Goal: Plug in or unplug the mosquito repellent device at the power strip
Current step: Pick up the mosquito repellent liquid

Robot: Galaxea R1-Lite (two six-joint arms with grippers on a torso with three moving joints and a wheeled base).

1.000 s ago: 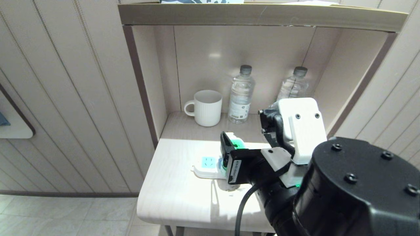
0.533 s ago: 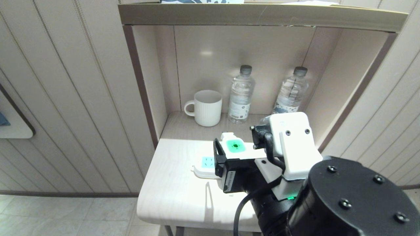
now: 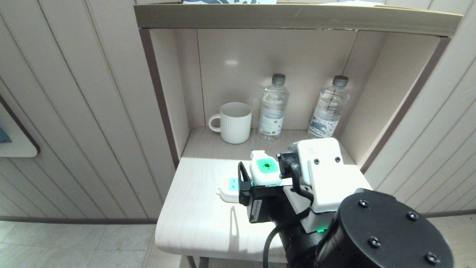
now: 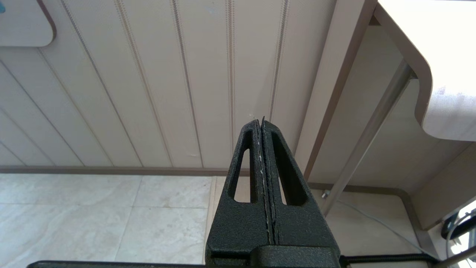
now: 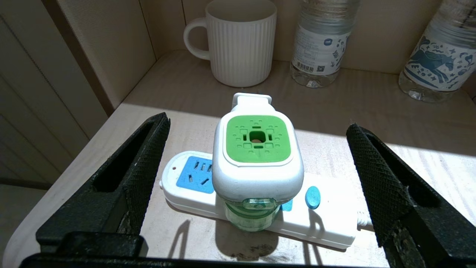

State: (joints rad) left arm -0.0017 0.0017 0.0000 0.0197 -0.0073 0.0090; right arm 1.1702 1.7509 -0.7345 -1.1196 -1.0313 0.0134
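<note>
The mosquito repellent device (image 5: 256,160), white with a green top and a clear green bottle, stands on the middle of the power strip (image 5: 327,219); its prongs are hidden. In the head view the device (image 3: 264,170) sits on the power strip (image 3: 227,188) near the table's middle. My right gripper (image 5: 257,124) is open, its black fingers (image 5: 143,163) wide apart on either side of the device and clear of it. My left gripper (image 4: 260,121) is shut on nothing, parked low beside the table, pointing at the panelled wall.
A white ribbed mug (image 3: 235,123) and two clear water bottles (image 3: 274,108) (image 3: 331,108) stand at the back of the niche. The niche side walls and shelf (image 3: 297,16) close it in. The pale table (image 3: 200,219) has rounded front corners.
My right gripper's fingers have spread wider and let go of the device. The wrist has drawn back toward me and lower in the head view, uncovering the device on the strip.
</note>
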